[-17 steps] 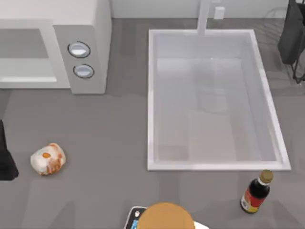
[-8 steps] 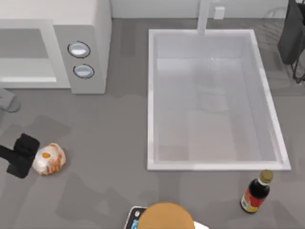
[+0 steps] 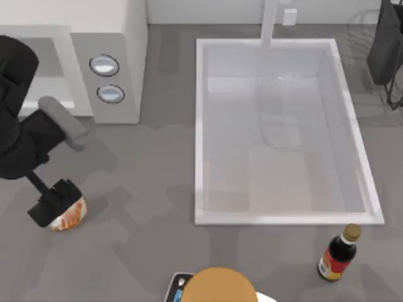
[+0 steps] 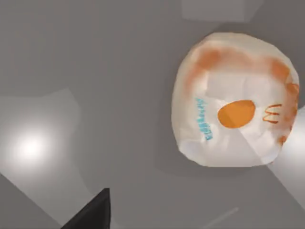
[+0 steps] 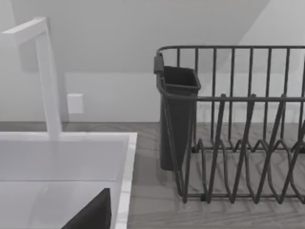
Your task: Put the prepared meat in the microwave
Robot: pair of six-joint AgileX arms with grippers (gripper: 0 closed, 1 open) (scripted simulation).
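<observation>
- The left gripper (image 3: 55, 202) hung over the prepared meat (image 3: 68, 216), which lay on the table (image 3: 145, 189) near the left edge, well below the microwave (image 3: 75, 63).
- Whether its claw was apart or together could not be told; it probably had no hold on the meat.
- Descending off-centre could nudge the round lump away.
- The right arm sat parked by the dish rack (image 5: 238, 138).

The top view looks straight down on the bench (image 3: 151, 189); the left wrist view hangs close over the prepared meat (image 4: 236, 100), which both share; the right wrist view faces the dish rack (image 5: 238, 124)
</observation>
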